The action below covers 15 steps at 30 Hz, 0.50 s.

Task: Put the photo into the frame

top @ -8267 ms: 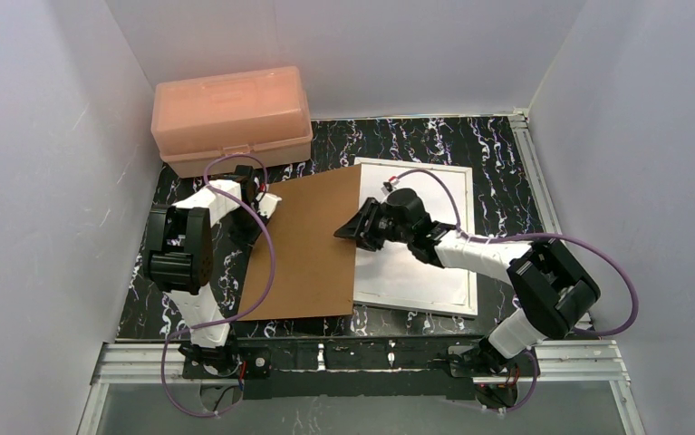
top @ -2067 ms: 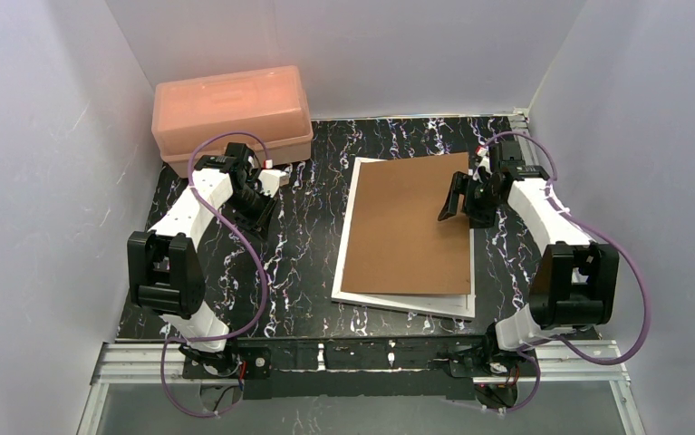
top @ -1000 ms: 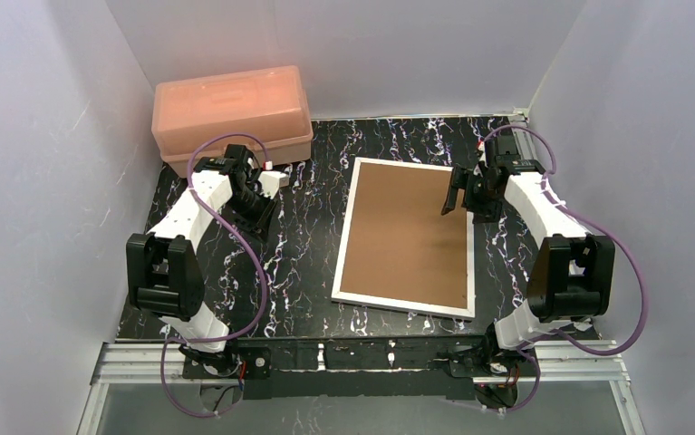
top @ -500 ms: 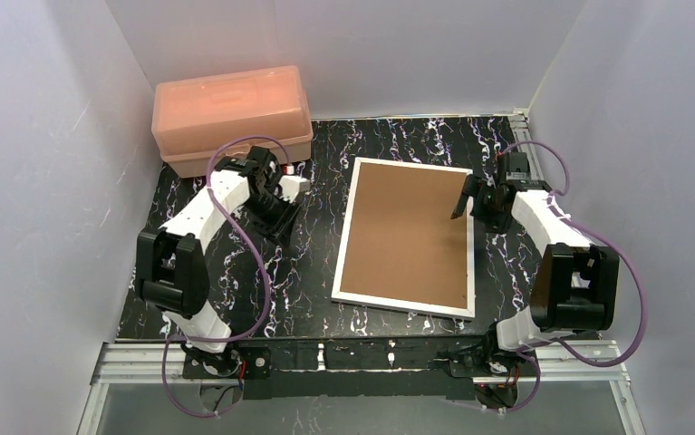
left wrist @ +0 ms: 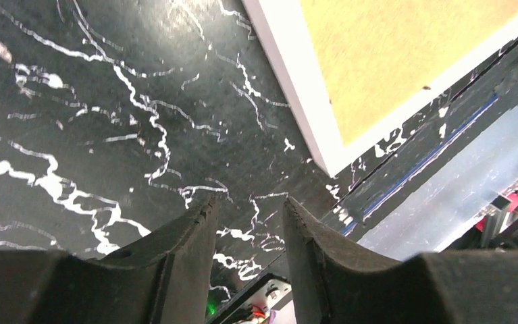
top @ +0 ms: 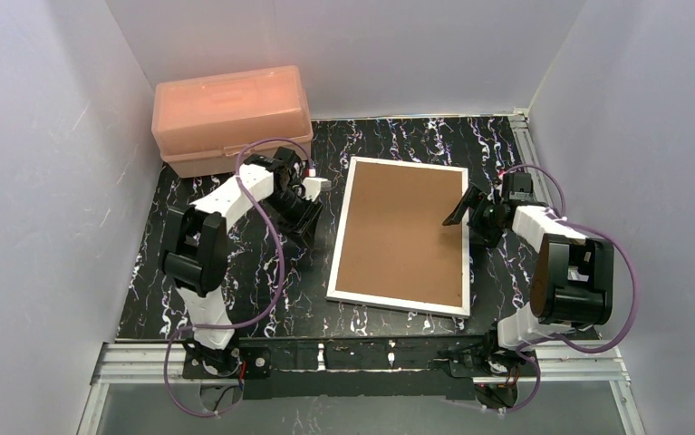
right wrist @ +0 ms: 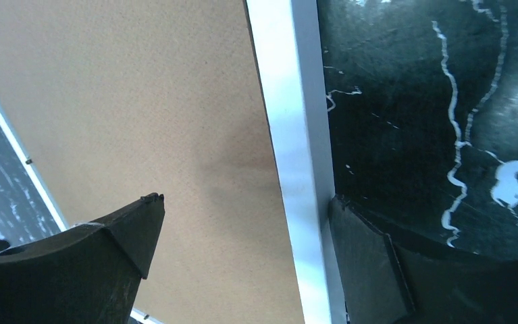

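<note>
The white frame (top: 338, 246) lies flat mid-table, and the brown backing board (top: 402, 231) fills its opening. The photo is hidden. My right gripper (top: 470, 216) is wide open astride the frame's right rail (right wrist: 293, 135). One finger hangs over the board (right wrist: 141, 101) and the other sits at the rail's outer edge; in the right wrist view the gripper (right wrist: 244, 199) holds nothing. My left gripper (top: 312, 217) hovers over the table just left of the frame. In the left wrist view this gripper (left wrist: 249, 201) is partly open and empty, with the frame's near corner (left wrist: 296, 94) ahead.
A salmon-pink plastic box (top: 231, 118) stands at the back left, behind the left arm. White walls close in on the left, back and right. The metal rail (top: 361, 358) with both arm bases runs along the near edge.
My left arm has swung right toward the frame's left edge, and its jaws have opened part-way. The right gripper has dropped back to the frame's right rail. The frame has shifted slightly left.
</note>
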{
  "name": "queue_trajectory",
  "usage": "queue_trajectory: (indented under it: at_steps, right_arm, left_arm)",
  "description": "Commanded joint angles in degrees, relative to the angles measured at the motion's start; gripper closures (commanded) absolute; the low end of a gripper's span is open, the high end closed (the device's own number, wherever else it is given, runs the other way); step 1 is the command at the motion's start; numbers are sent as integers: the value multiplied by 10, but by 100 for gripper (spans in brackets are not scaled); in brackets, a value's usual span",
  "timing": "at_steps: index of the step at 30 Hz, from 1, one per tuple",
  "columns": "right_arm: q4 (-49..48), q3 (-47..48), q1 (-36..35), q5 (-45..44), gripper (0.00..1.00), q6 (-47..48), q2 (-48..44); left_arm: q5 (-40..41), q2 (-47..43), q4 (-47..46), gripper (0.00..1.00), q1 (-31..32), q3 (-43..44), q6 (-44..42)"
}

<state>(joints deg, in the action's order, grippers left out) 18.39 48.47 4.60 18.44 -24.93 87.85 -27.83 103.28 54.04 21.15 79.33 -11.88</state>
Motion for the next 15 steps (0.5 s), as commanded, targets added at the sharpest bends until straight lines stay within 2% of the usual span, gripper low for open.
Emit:
queue_trajectory:
  at_steps: [1, 5, 9, 15]
  right_arm:
    - [-76, -24, -3, 83, 1, -39, 6]
    - [-101, -34, -25, 92, 1, -62, 9]
    - [-99, -32, -89, 71, 1, -76, 16]
    - [-94, -39, -125, 46, 1, -77, 1]
  left_arm:
    - [-42, 21, -7, 60, 2, 31, 16]
    - [-40, 27, -25, 60, 3, 29, 16]
    - [-22, 32, -36, 60, -3, 27, 18]
    - [10, 34, -46, 59, -45, 21, 21]
